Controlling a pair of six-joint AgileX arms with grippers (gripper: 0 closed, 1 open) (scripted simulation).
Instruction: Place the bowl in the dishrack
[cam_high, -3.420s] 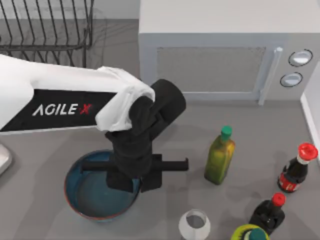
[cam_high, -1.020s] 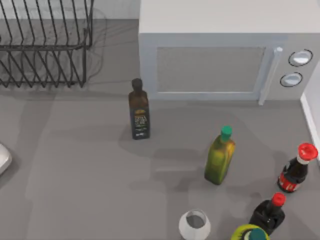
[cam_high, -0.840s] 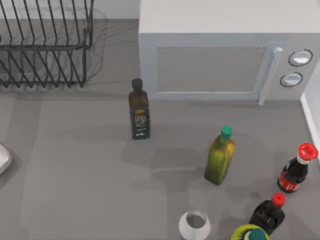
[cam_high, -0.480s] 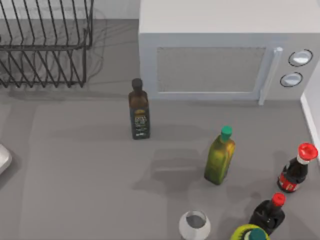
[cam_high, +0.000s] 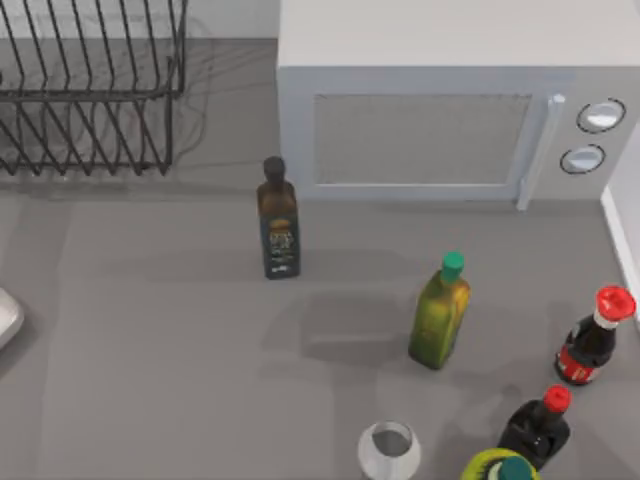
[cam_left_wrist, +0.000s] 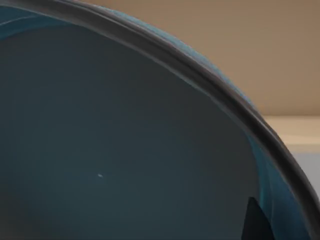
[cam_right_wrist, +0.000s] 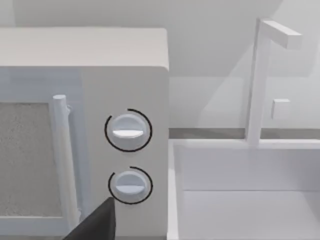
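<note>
So the wide round blue bowl (cam_left_wrist: 115, 145) is right up against the left wrist camera, its blue inside and dark curved rim sweeping across, with a plain tan wall behind it. My guess is the left arm is carrying it somewhere up off the table, but I honestly can't tell how the left jaws are set, since only a small dark sliver sits by the rim.

In the top view the black wire dishrack (cam_high: 90, 95) sits at about 10 o'clock on the grey table (cam_high: 180, 370), well apart from the white microwave (cam_high: 450, 100) at 1 o'clock. A dark brown bottle (cam_high: 277, 218) stands between them, nearer the middle.

What matters next, I reckon: the bowl has to come down over that rack, so it's a left-arm job, the rack being on that side.

The right arm looks parked, its camera facing the microwave's knobs and a white sink (cam_right_wrist: 245, 190); can't tell its jaws either
</note>
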